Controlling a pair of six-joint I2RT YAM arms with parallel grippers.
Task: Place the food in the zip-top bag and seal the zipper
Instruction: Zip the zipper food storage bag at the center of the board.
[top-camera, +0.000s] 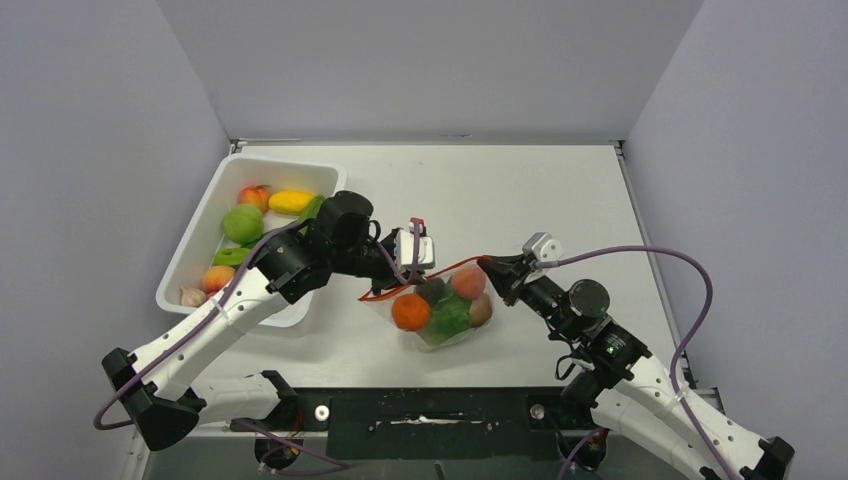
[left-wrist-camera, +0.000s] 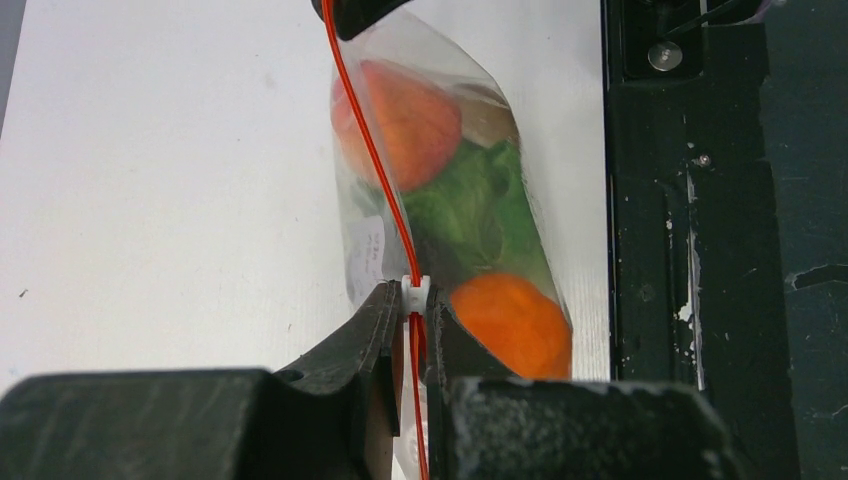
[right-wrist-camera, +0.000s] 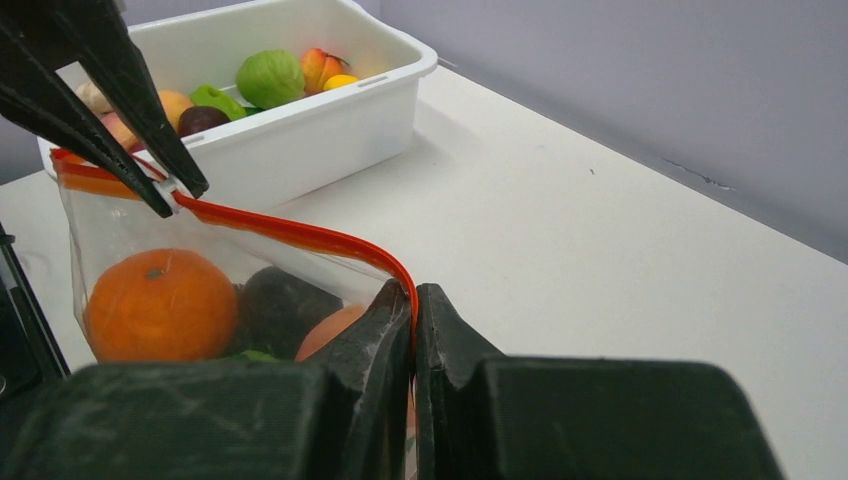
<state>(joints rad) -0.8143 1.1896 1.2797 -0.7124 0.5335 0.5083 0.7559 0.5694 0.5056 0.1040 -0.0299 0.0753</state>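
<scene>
1. Placement: the zip-top bag (top-camera: 440, 328) sits on the bench (top-camera: 540, 200) between the two arms, close to the near edge. It is to the right of the white bin (top-camera: 290, 166) and apart from it. Its mouth is held uppermost. Whether its base bears fully on the bench cannot be told.
2. Bag contents: an orange (top-camera: 410, 311) lies at the left and green lettuce (top-camera: 452, 318) in the middle. A dark plum (top-camera: 431, 290) and a peach (top-camera: 468, 282) lie above these, and a brownish piece (top-camera: 481, 310) is at the right edge. All lie inside the clear plastic.
3. Zipper (top-camera: 440, 271): the red-orange strip runs taut and nearly straight along the bag's mouth from one gripper to the other. A short slack end curls beyond the left one. Whether the strip is pressed closed along its length cannot be told.
4. Left gripper (left-wrist-camera: 412, 305): the jaws are narrow and pinch the strip near its left end. A small white slider (left-wrist-camera: 413, 291) sits on the strip right at the fingertips.
5. Right gripper (right-wrist-camera: 413, 298): the jaws are all but together, clamped on the right end of the strip at the bag's upper corner.
6. Bin contents: more food lies loose here. At the far end are a second peach (top-camera: 254, 197) and a yellow piece (top-camera: 291, 202), with a round green fruit (top-camera: 242, 223) beside them. Nearer are a flat green piece (top-camera: 232, 256), a third peach (top-camera: 217, 278) and a pale bulb (top-camera: 192, 296) in the near corner.
7. Arm position: the left arm reaches across the near right part of the bin toward the bag.
</scene>
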